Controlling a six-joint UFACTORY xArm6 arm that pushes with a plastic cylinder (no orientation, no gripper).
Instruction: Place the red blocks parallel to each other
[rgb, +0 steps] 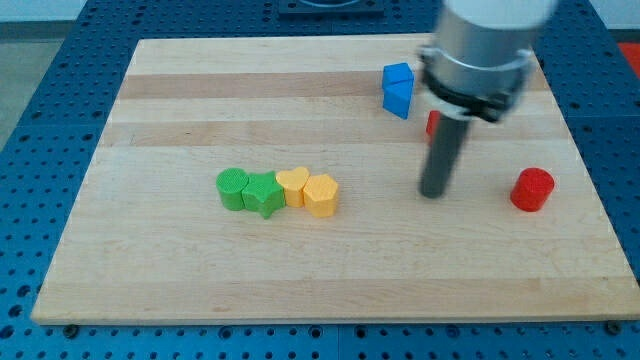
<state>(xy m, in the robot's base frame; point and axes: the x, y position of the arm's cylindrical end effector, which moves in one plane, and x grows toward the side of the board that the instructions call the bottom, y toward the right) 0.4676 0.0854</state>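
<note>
A red cylinder (532, 189) stands on the wooden board (200, 110) at the view's right. A second red block (432, 124) is mostly hidden behind the arm, so its shape cannot be made out. My tip (433, 193) rests on the board just below that hidden red block and about a hundred pixels to the left of the red cylinder, touching neither that I can see.
A blue block (398, 89) sits near the top, left of the arm. A row stands at centre left: green cylinder (232, 189), green star (264, 194), yellow heart (293, 185), yellow hexagon (321, 195).
</note>
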